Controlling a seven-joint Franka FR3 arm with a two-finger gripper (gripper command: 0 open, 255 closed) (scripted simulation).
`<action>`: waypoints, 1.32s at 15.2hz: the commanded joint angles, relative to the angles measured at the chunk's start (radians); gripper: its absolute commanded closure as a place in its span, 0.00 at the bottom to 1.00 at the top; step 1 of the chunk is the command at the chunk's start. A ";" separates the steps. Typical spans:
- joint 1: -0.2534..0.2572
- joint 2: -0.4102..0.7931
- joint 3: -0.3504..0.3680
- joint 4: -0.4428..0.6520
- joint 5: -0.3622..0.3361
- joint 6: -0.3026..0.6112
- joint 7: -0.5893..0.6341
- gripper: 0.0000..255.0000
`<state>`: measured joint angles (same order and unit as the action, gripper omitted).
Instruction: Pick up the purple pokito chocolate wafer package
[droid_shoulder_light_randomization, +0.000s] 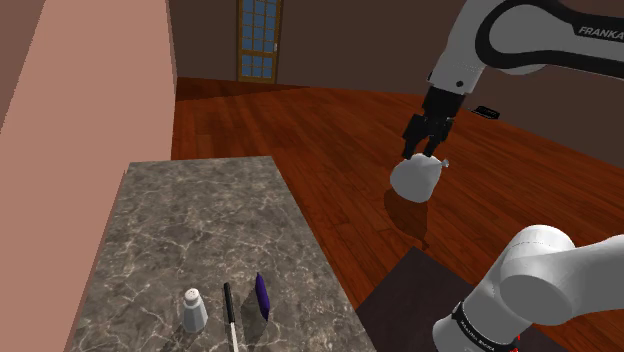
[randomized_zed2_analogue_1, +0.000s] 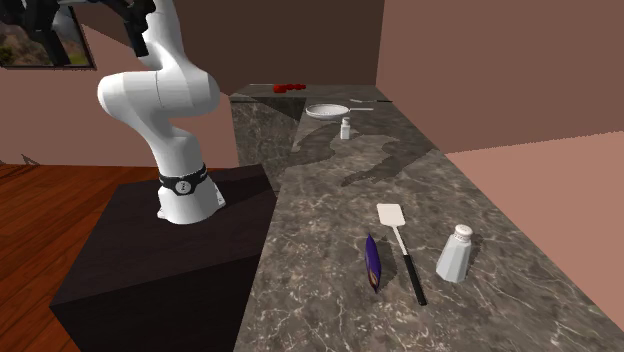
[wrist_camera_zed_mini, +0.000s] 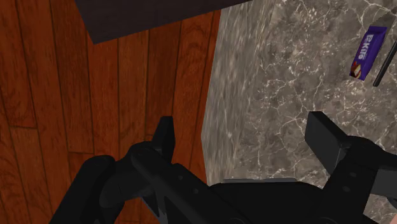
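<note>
- The tool (wrist_camera_zed_mini: 245, 135) is wide open in the wrist view; its two black fingers (wrist_camera_zed_mini: 164, 137) stand far apart with nothing between them; beneath them runs the edge of the grey marbled tabletop (wrist_camera_zed_mini: 280, 108), with the red-brown wooden floor (wrist_camera_zed_mini: 95, 108) beside it.
- The purple wafer package (wrist_camera_zed_mini: 369, 52) lies on the tabletop well apart from the fingers; this view shows its flat face with white lettering; a thin black handle sits just beside it.
- The shoulder view shows the package (droid_shoulder_light_randomization: 261, 295) edge-on, a narrow purple sliver near the tabletop's floor-side edge; the spatula (droid_shoulder_light_randomization: 230, 315) lies just beside it, and a white shaker (droid_shoulder_light_randomization: 194, 310) stands on the spatula's other side.
- The second exterior view shows the spatula's white blade and black handle; it also shows the dark stand (randomized_zed2_analogue_1: 170, 270) against the tabletop's side.
- Far down the tabletop, that view adds a white pan (randomized_zed2_analogue_1: 328, 110), a small white bottle (randomized_zed2_analogue_1: 346, 128) and some red things (randomized_zed2_analogue_1: 288, 88).
</note>
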<state>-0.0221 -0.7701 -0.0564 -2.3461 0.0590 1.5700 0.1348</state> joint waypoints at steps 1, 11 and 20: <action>0.000 0.000 0.000 0.000 0.000 0.000 0.000 0.00; 0.059 0.073 0.202 -0.158 0.117 0.244 0.220 0.00; 0.100 0.284 0.392 -0.180 0.183 0.491 0.421 0.00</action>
<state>0.0777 -0.5246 0.3142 -2.5374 0.2410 2.0316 0.5318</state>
